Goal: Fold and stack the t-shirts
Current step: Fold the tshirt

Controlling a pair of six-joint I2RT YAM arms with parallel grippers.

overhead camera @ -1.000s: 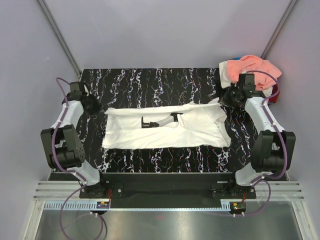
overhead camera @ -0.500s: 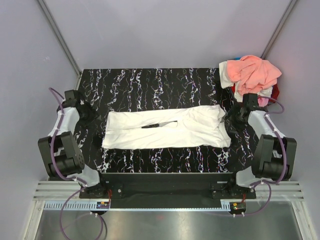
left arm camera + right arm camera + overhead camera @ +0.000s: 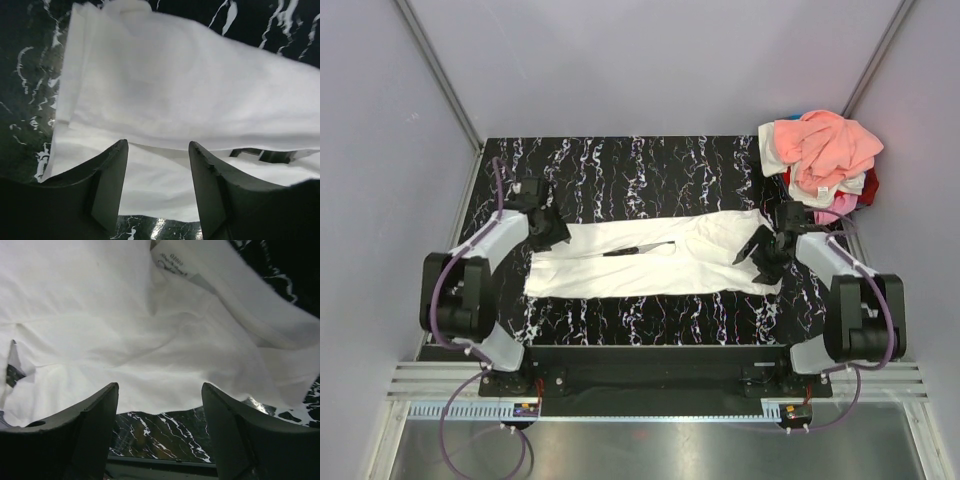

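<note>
Top external view, white t-shirt (image 3: 650,265) folded into a long band across the mid tabletop (image 3: 640,170), left fingers (image 3: 107,190) apart over its left end, right fingers (image 3: 95,425) apart over its right end, heap of t-shirts (image 3: 820,150), salmon uppermost, at far right corner

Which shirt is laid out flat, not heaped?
The white t-shirt, lying as a long band across the middle, with the left gripper and right gripper open at its ends. The other t-shirts, salmon-peach on top, are heaped at the far right corner.
</note>
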